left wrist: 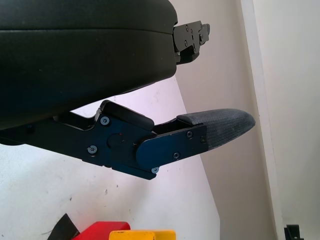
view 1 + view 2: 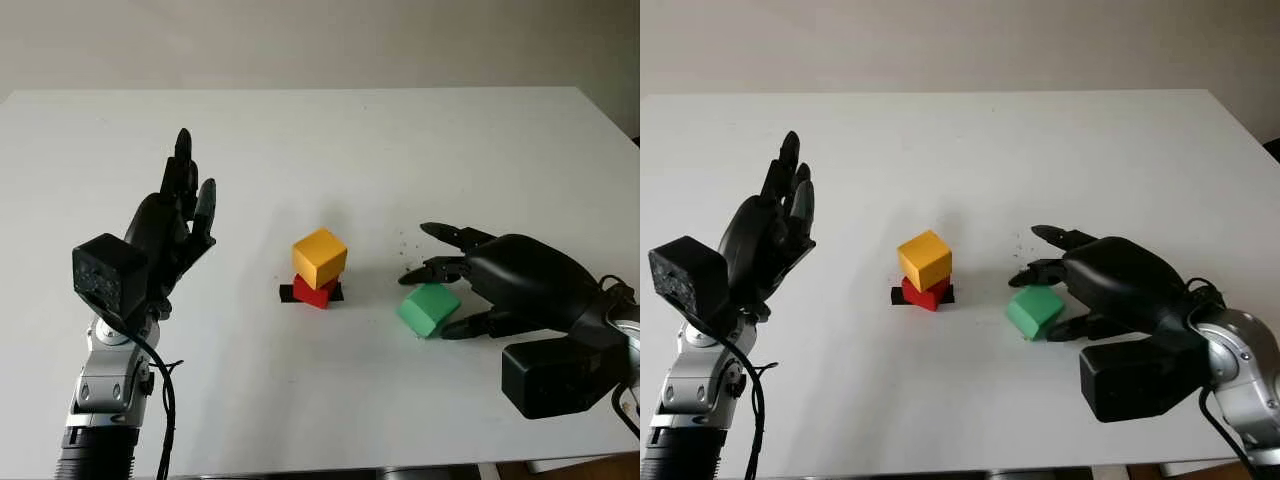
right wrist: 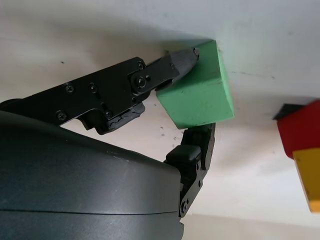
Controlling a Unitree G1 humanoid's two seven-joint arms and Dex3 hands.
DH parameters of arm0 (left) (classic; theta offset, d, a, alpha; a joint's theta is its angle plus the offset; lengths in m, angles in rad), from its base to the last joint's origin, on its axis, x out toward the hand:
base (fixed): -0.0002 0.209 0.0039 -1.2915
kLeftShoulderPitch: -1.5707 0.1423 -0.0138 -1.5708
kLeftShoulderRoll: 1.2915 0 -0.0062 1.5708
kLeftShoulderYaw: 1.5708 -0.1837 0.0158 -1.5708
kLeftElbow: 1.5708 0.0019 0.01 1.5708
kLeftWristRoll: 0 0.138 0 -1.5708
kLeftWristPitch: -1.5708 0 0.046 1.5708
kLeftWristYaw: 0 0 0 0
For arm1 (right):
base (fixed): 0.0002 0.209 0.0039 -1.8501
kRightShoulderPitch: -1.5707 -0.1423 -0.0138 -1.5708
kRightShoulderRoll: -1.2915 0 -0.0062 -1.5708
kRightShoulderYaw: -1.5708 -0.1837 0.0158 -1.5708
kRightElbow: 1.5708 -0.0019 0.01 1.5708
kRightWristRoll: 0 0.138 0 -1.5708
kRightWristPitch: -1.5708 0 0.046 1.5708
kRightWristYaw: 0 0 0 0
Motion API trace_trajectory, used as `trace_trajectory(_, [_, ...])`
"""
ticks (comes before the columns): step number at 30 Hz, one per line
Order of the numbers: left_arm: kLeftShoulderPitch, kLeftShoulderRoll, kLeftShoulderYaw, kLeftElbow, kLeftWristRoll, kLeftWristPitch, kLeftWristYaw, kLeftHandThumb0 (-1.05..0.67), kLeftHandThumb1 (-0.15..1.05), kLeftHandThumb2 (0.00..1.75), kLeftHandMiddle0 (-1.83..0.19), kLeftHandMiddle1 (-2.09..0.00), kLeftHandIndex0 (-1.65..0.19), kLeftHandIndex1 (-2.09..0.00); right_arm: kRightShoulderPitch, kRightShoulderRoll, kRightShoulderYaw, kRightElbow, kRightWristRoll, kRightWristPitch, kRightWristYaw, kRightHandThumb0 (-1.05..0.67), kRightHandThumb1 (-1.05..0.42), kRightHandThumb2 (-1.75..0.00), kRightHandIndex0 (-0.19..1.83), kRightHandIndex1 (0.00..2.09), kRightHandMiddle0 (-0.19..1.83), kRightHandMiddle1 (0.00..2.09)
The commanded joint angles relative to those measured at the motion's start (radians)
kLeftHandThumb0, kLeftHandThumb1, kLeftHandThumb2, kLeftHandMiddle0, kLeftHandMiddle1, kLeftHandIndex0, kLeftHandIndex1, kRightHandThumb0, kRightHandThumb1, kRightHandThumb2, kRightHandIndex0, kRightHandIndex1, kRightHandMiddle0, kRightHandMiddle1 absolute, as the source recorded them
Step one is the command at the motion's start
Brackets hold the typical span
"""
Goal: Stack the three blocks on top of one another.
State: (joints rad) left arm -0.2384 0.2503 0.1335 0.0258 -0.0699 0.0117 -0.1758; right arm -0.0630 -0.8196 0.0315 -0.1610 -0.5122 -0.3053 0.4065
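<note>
A pale wall runs behind a white worktop whose far edge and right edge lie well away from the blocks, leaving wide bare surface on every side of them. Near the middle, a yellow block sits on a red block, turned a little askew over it, and the red one stands on a small black mark on the worktop. Just to the right, apart from that pair, lies the green block, tilted with one corner raised. The right robot hand comes in from the near right and is pinched on the green block, one fingertip at its far upper edge and another at its near side. The right wrist view makes that grip plain: a fingertip presses the block's upper corner while a second finger curls under its opposite face, with the red and yellow blocks at the picture's edge beyond a strip of bare worktop. The left robot hand is open, raised upright above the worktop to the left of the stack and well apart from it. The left wrist view shows one straight finger against the wall, and the tops of the red and yellow blocks beside the black mark. Nothing lies between the green block and the stack.
</note>
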Motion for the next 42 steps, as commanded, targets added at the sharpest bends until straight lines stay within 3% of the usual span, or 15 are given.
trace_trajectory(1, [-0.006, -0.003, 0.003, 0.007, -0.001, -0.009, 0.006, -0.74, 1.05, 0.67, 0.19, 0.00, 0.19, 0.00, -0.004, 0.009, -0.018, 0.008, 0.018, -0.007, -0.011, -0.36, -0.93, -0.06, 0.26, 0.07, 0.55, 1.06])
trace_trajectory(15, [-0.009, -0.007, -0.002, 0.011, 0.002, -0.015, 0.018, -0.72, 1.05, 0.69, 0.19, -0.01, 0.19, 0.00, -0.074, 0.002, -0.029, 0.038, 0.060, 0.013, 0.002, -0.34, -0.94, -0.05, 0.29, 0.06, 0.47, 1.17])
trace_trajectory(22, [-0.016, -0.011, -0.002, 0.020, -0.003, -0.024, 0.013, -0.72, 1.05, 0.68, 0.19, 0.00, 0.19, 0.00, -0.257, 0.020, -0.016, 0.099, 0.187, 0.069, 0.083, -0.37, -0.92, -0.05, 0.29, 0.06, 0.49, 1.20])
trace_trajectory(26, [-0.018, -0.005, -0.004, 0.020, 0.003, -0.020, 0.010, -0.75, 1.05, 0.67, 0.19, 0.00, 0.19, 0.00, -0.423, 0.034, 0.027, 0.118, 0.221, 0.142, 0.182, -0.39, -0.92, -0.05, 0.27, 0.05, 0.49, 1.23])
trace_trajectory(30, [-0.016, -0.003, -0.005, 0.008, 0.005, -0.005, 0.011, -0.76, 1.05, 0.67, 0.19, 0.00, 0.19, 0.00, -0.587, 0.058, 0.070, 0.183, 0.250, 0.127, 0.260, -0.38, -0.90, -0.05, 0.29, 0.06, 0.51, 1.23])
trace_trajectory(34, [-0.008, -0.007, -0.001, 0.003, -0.002, -0.002, 0.009, -0.75, 1.05, 0.68, 0.19, 0.00, 0.19, 0.00, -0.731, 0.116, 0.096, 0.261, 0.298, 0.154, 0.312, -0.40, -0.89, -0.05, 0.31, 0.07, 0.55, 1.27])
trace_trajectory(42, [0.002, -0.010, 0.003, -0.006, -0.001, 0.007, 0.018, -0.74, 1.05, 0.69, 0.19, 0.00, 0.19, 0.00, -0.881, 0.200, 0.144, 0.355, 0.358, 0.275, 0.422, -0.45, -0.89, -0.06, 0.32, 0.07, 0.49, 1.39])
